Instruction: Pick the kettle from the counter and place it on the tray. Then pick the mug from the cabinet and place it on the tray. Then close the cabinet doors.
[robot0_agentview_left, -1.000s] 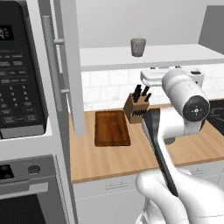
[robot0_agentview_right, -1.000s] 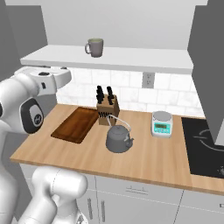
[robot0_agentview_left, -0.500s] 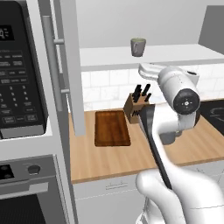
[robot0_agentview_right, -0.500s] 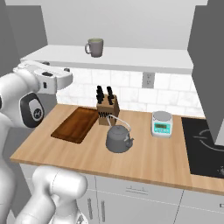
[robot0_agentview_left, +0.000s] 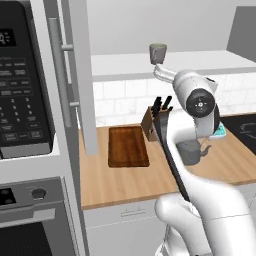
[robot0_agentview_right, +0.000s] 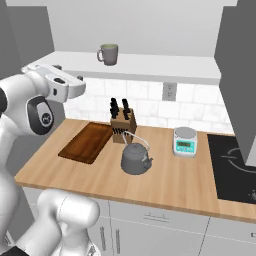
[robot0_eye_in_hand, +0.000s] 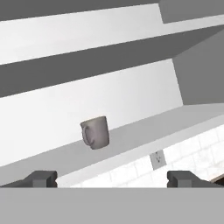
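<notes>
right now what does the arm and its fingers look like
The arm is made of smooth, glossy white rounded shells, with dark round caps at the joints; one cap bears a small pale mark. A dark strip runs along the lower link. The gripper has two small, blocky, dark grey fingers. No loose cables are visible.

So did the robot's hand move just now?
Yes. In the right base view the gripper has swung rightward, toward the mug, away from the picture's left edge.

Kettle (robot0_agentview_right: 135, 158) on counter (robot0_agentview_right: 100, 175), tray (robot0_agentview_right: 87, 142) bare
</notes>
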